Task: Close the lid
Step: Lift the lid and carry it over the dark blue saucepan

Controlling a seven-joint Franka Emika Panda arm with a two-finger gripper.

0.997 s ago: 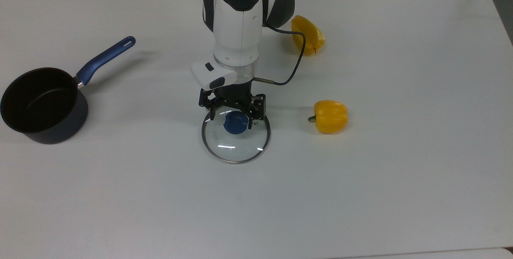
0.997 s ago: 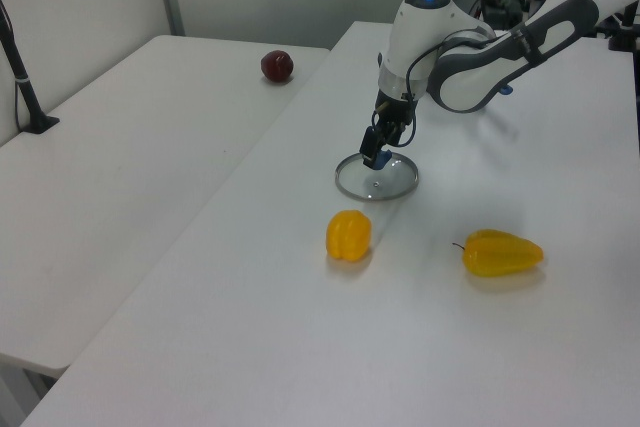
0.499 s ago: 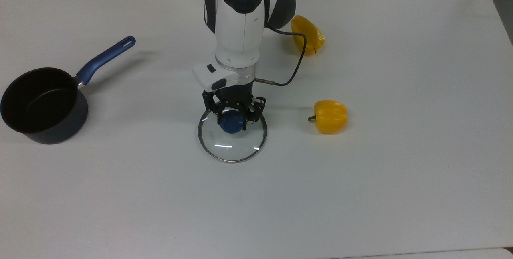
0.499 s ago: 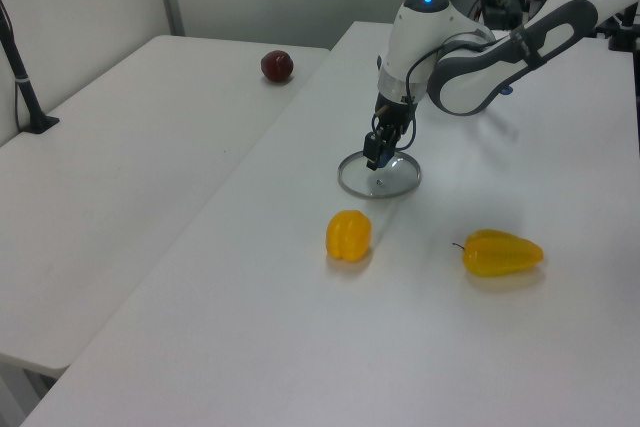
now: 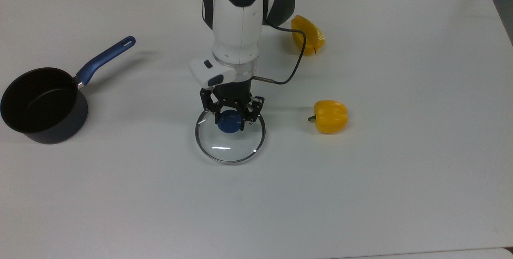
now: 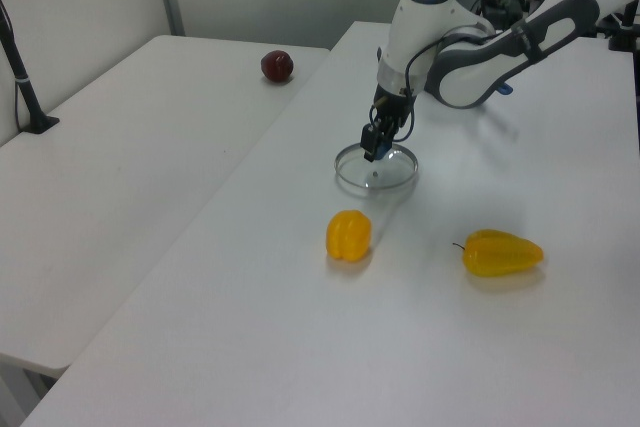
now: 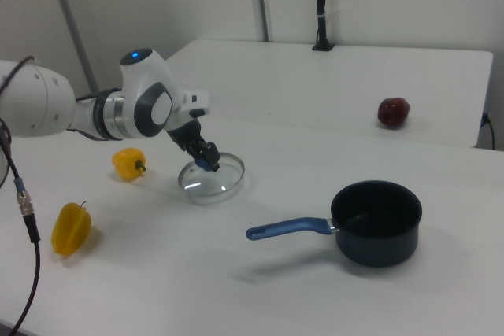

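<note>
Gripping the blue knob [image 5: 229,122] of the lid [image 5: 230,138], the end effector [image 5: 230,115] has its fingers closed around it near the middle of the desk [image 5: 400,170]. In the right view the lid tilts, one edge raised. The dark saucepan [image 5: 42,104] sits well apart at the top view's left. The left and right views add a red apple [image 6: 277,66] on a neighbouring desk [image 6: 110,177]. Two yellow peppers [image 5: 330,116] [image 5: 307,34] lie nearby.

White table [image 5: 400,191] bears saucepan [image 5: 42,104], two yellow peppers [image 5: 330,116] [image 5: 308,34]
</note>
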